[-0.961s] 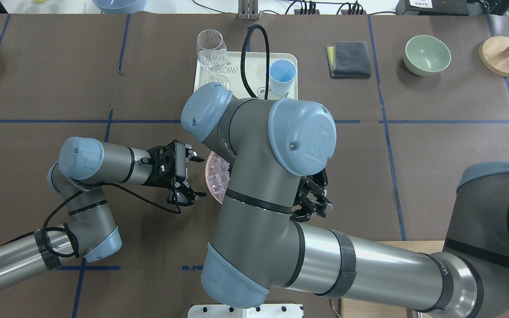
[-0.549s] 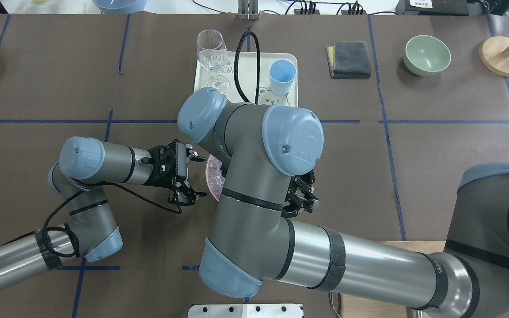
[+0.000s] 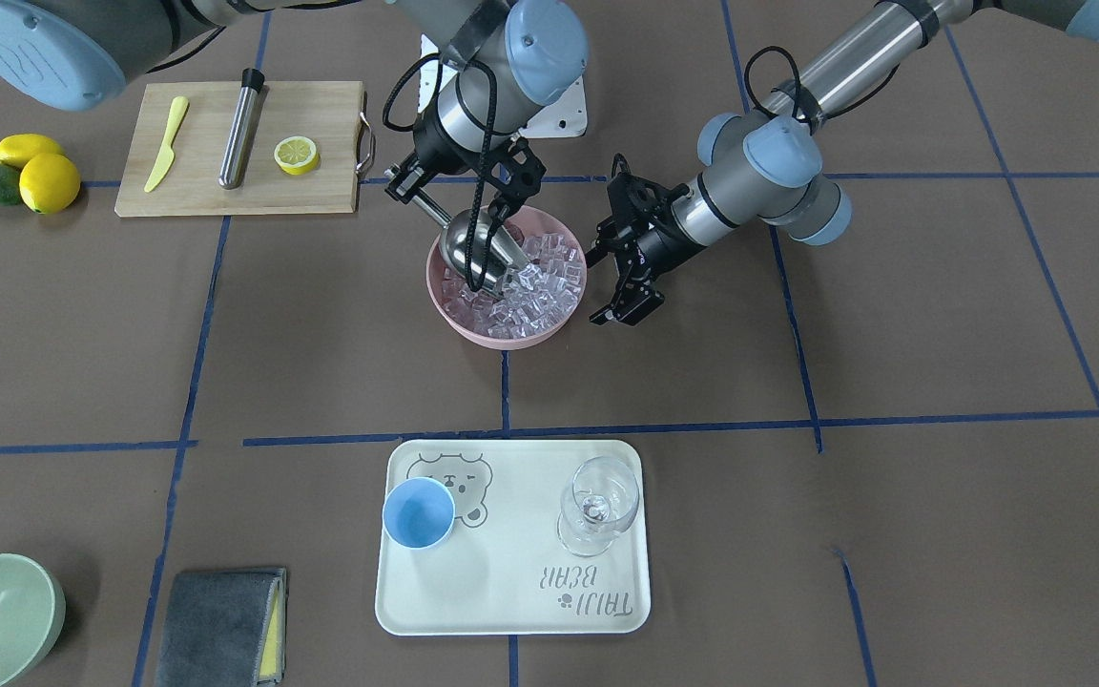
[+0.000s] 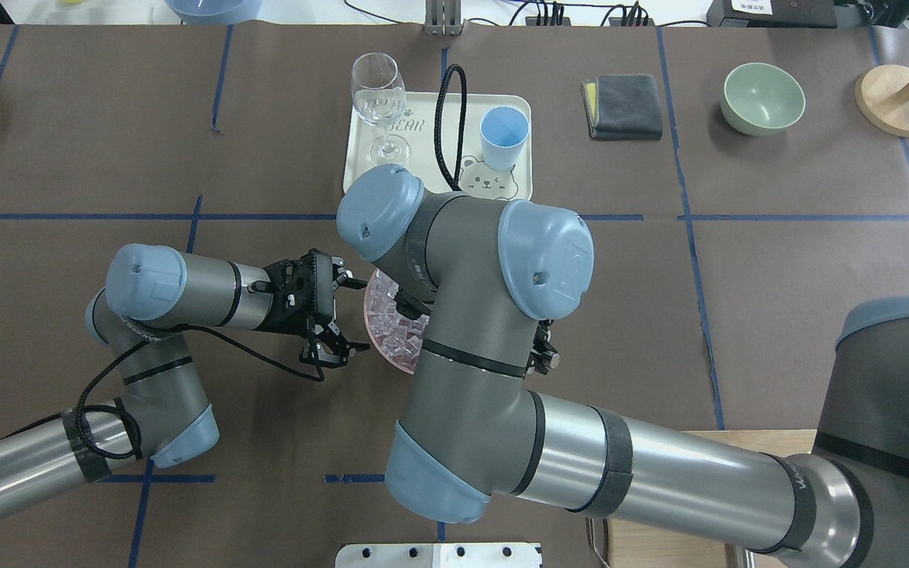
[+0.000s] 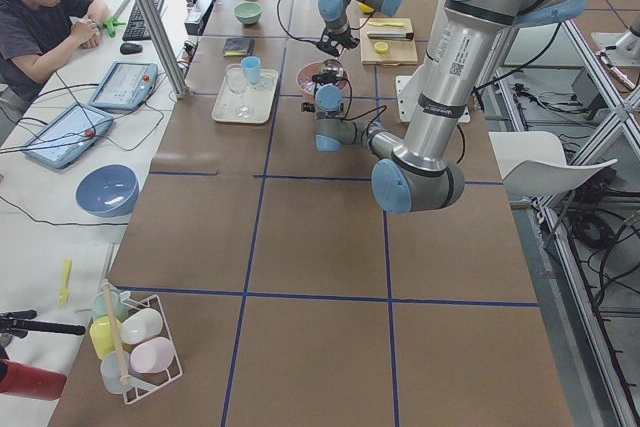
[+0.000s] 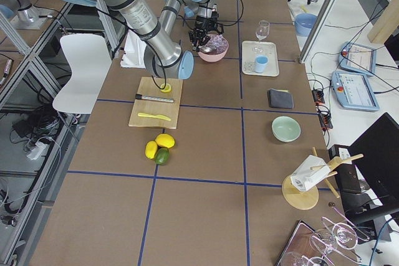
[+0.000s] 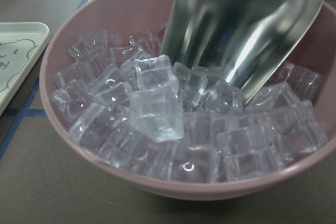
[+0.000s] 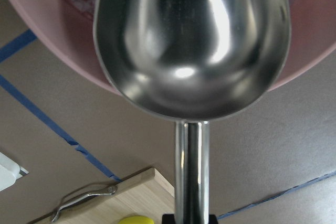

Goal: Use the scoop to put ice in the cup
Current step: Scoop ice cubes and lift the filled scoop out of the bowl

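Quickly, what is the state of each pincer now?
Left pincer: open, holding nothing.
Right pincer: closed on the scoop handle.

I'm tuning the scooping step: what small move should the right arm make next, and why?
Probably push the scoop deeper into the ice and tip its lip upward: the lip sits only among the top cubes in the pink bowl, and the right wrist view shows no cube in the trough.
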`<act>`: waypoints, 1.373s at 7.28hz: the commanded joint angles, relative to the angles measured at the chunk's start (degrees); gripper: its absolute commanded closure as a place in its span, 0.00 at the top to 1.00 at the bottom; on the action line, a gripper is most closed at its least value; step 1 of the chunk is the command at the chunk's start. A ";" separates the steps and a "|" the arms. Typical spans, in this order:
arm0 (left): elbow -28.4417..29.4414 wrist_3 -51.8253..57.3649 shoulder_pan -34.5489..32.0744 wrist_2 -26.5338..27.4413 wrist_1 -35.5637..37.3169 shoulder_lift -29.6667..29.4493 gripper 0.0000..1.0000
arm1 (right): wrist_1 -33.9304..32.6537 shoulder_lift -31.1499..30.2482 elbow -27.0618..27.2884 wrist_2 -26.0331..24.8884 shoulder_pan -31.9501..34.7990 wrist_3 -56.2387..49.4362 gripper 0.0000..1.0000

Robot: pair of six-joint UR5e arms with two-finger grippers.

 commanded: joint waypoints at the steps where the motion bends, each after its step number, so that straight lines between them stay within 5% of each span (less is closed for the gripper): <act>1: 0.00 0.00 0.00 0.00 -0.03 0.04 1.00 | 3.38 -2.45 1.90 -0.03 0.14 0.02 0.00; 3: 0.00 0.00 0.00 0.00 -0.03 0.04 1.00 | 8.13 -8.68 7.69 -0.03 0.32 0.11 0.00; 10: 0.00 0.00 0.00 0.00 -0.03 0.04 1.00 | 20.02 -15.56 14.21 2.87 3.13 1.52 0.00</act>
